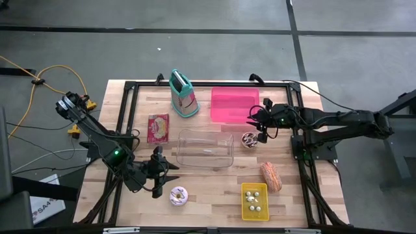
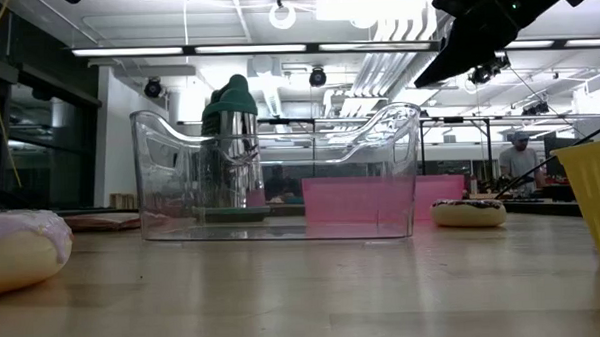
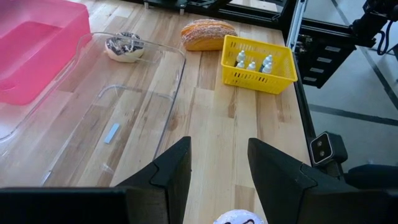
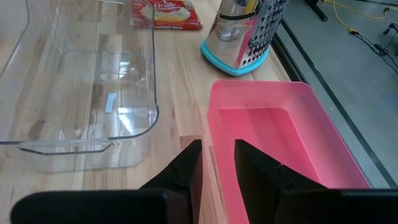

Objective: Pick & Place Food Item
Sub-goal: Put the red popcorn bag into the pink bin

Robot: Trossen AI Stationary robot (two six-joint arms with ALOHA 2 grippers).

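Observation:
A pink-frosted donut (image 1: 178, 195) lies on the wooden table near its front edge, and its top shows in the left wrist view (image 3: 239, 218). My left gripper (image 1: 170, 172) hovers open just beside and above it, nothing between its fingers (image 3: 217, 149). A chocolate donut (image 1: 249, 139) lies right of the clear plastic bin (image 1: 205, 147). My right gripper (image 1: 260, 127) hangs above the near right corner of the pink tray (image 4: 280, 143), fingers a narrow gap apart and empty (image 4: 217, 149). A bread loaf (image 1: 271, 176) lies at the right.
A yellow basket (image 1: 254, 200) with small bottles stands near the front right. A popcorn packet (image 1: 158, 128) lies left of the bin, and a steel grater (image 1: 184, 94) stands behind it. A black frame (image 1: 123, 117) borders the table.

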